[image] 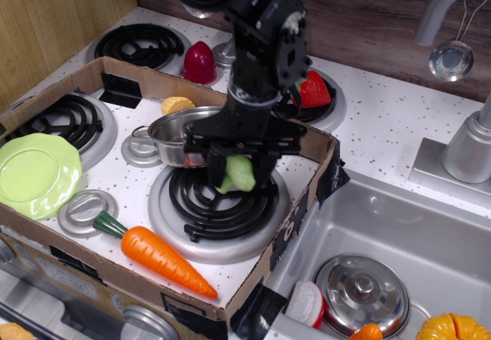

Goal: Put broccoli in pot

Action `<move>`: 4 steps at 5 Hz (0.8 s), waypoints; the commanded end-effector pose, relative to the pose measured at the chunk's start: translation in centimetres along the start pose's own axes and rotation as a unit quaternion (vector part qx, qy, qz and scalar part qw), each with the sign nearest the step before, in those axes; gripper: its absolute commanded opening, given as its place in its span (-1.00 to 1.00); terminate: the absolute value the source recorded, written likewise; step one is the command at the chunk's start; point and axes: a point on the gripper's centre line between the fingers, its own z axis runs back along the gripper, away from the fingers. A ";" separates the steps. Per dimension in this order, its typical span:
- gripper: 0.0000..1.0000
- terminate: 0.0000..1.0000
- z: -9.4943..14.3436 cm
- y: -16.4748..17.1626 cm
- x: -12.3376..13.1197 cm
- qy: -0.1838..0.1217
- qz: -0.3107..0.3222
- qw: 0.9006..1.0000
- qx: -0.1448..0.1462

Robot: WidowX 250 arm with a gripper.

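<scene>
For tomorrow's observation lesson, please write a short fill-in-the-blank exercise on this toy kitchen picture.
1. The gripper is shut on the ____.
2. The carrot lies in front of the burner, and its colour is ____.
3. The pot looks ____ inside.
4. The lid lies in the ____.

Missing words: broccoli; orange; empty; sink

- One view only, fixed cam, raised, off the front-right of the toy stove (222, 202); looks down & toward the back wall.
- Mid-close: cardboard tray (295, 209) centre, sink (406, 240) at right edge, wood panel at left.
- Arm comes in from top, cropped; blocks part of the rear burners.
</scene>
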 end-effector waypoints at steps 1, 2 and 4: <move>-1.00 -1.00 5.4 1.7 1.0 -0.054 -0.003 0.998 -0.018; -1.00 -1.00 7.5 2.6 1.1 -0.050 -0.007 0.999 -0.018; -1.00 -1.00 7.9 4.2 4.8 -0.066 -0.087 0.994 -0.019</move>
